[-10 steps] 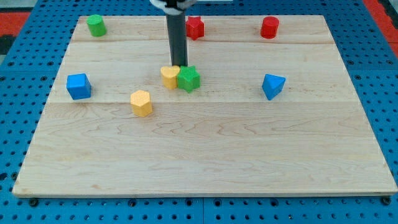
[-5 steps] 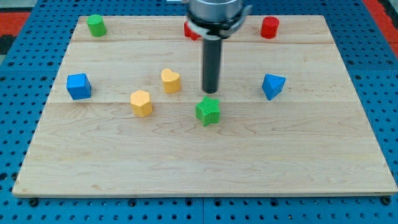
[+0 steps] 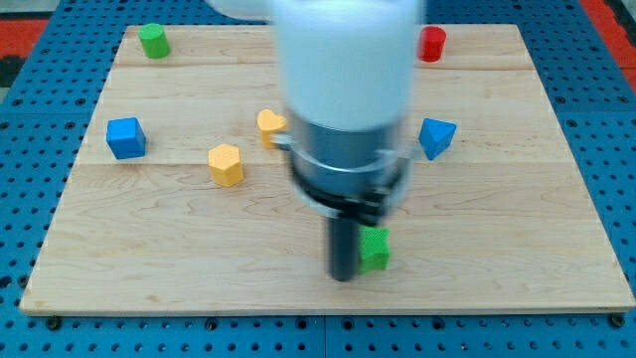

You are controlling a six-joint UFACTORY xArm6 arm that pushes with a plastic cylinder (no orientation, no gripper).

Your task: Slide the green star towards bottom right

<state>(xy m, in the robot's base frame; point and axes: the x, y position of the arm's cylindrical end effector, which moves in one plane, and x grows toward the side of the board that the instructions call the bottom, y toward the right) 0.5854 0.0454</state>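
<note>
The green star [image 3: 376, 250] lies on the wooden board [image 3: 149, 259] near the view's bottom, a little right of centre. Only its right part shows past the rod. My tip [image 3: 343, 276] is at the star's left side, touching or nearly touching it. The arm's blurred white and dark body covers the board's middle and top centre.
A yellow block [image 3: 226, 164] and a yellow heart-like block [image 3: 268, 124] lie left of centre. A blue cube [image 3: 125, 137] is at the left, a blue block [image 3: 436, 136] at the right. A green block [image 3: 153, 41] is at top left, a red block [image 3: 431, 43] at top right.
The green star has slid from beside the yellow heart-like block down and right, to near the board's bottom edge. My tip followed it down. The arm now hides the red block at top centre.
</note>
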